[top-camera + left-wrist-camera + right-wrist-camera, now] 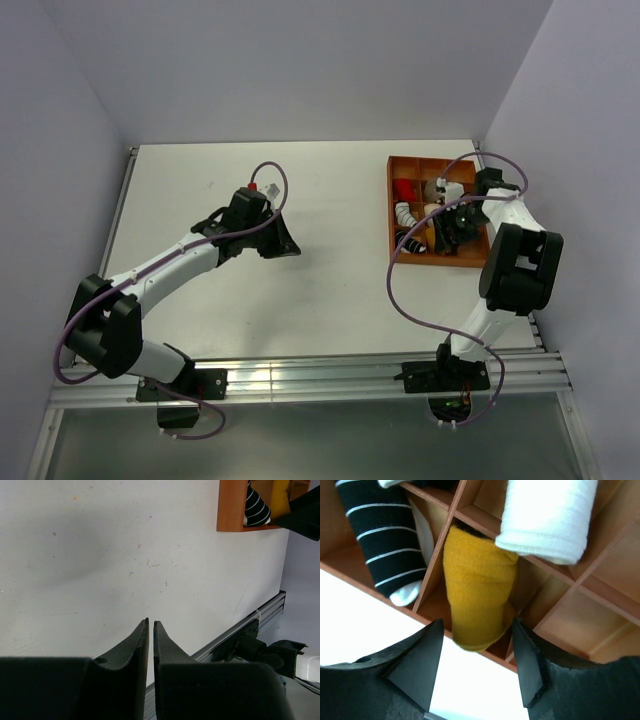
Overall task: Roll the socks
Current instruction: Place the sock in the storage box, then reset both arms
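Left gripper [151,625] hung shut over the table [100,555], well apart from the tray [392,210]. Right gripper [476,625] was nearer, jaws spread and empty — the mustard sock [477,575] lay lengthwise straight ahead of the gap, the striped sock [385,540] in the neighbouring compartment.

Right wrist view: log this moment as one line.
right gripper: open, at mustard sock in orange tray | left gripper: shut, empty, over table

Mustard-yellow sock [477,595]; black sock [385,540] with thin white stripes, white toe; white roll [547,517]; orange-brown tray [565,625]
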Robot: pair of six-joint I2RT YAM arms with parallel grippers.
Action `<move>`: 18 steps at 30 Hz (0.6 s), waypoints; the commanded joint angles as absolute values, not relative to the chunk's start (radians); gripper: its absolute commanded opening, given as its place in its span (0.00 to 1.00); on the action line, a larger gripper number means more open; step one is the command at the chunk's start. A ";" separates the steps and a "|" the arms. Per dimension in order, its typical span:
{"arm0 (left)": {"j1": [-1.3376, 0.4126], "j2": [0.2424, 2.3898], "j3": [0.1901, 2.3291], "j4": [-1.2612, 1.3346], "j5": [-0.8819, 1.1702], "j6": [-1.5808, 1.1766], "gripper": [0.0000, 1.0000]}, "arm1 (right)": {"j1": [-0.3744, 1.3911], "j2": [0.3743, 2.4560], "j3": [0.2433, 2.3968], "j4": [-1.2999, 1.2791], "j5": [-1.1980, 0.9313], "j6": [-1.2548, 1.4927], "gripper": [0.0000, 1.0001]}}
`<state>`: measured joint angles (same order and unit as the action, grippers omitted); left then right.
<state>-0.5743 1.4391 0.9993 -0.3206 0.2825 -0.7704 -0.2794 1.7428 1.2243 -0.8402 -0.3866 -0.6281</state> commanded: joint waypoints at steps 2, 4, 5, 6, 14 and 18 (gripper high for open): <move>-0.569 1.450 1.040 -0.310 0.290 -0.744 0.14 | -0.290 1.677 1.310 -0.902 -0.410 -0.624 0.65; -0.569 1.451 1.042 -0.311 0.288 -0.742 0.14 | -0.288 1.672 1.327 -0.919 -0.416 -0.626 0.65; -0.569 1.450 1.042 -0.314 0.288 -0.744 0.14 | -0.291 1.667 1.342 -0.936 -0.428 -0.627 0.66; -0.569 1.450 1.045 -0.316 0.290 -0.742 0.14 | -0.291 1.663 1.348 -0.943 -0.436 -0.630 0.66; -0.569 1.410 1.060 -0.331 0.259 -0.732 0.15 | -0.301 1.525 1.413 -0.980 -0.529 -0.627 0.76; -0.569 1.391 1.052 -0.321 0.236 -0.727 0.16 | -0.301 1.454 1.456 -1.009 -0.630 -0.629 0.95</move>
<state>-0.5724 1.4338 1.0214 -0.3298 0.2634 -0.7563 -0.2935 1.5349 1.3888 -0.9745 -0.5251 -0.6239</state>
